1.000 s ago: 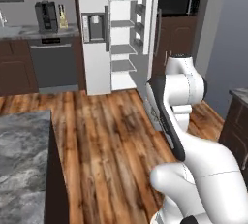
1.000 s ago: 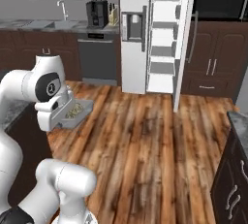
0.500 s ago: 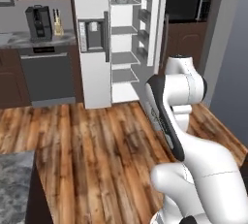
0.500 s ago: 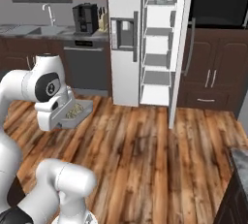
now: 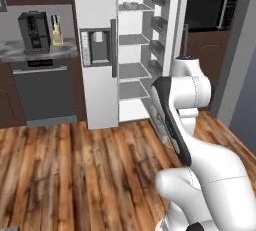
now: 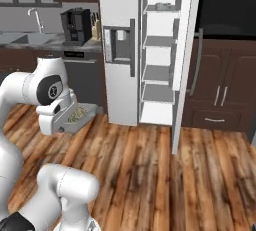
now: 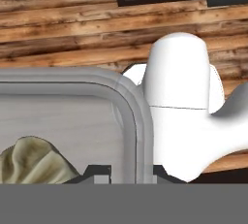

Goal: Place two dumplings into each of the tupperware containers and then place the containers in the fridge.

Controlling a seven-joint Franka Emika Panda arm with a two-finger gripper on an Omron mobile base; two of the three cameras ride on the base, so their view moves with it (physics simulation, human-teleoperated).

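Dumplings (image 6: 75, 117) sit in the grey tray (image 6: 80, 118) that the jaws pinch by its rim, near the open fridge (image 6: 150, 50).

Wood floor (image 5: 75, 175), dark cabinets (image 6: 222, 95)

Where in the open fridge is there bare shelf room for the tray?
The white middle shelves of the tall white-grey fridge, between its inner wall and door bins, look bare. The top shelf already holds a small container.
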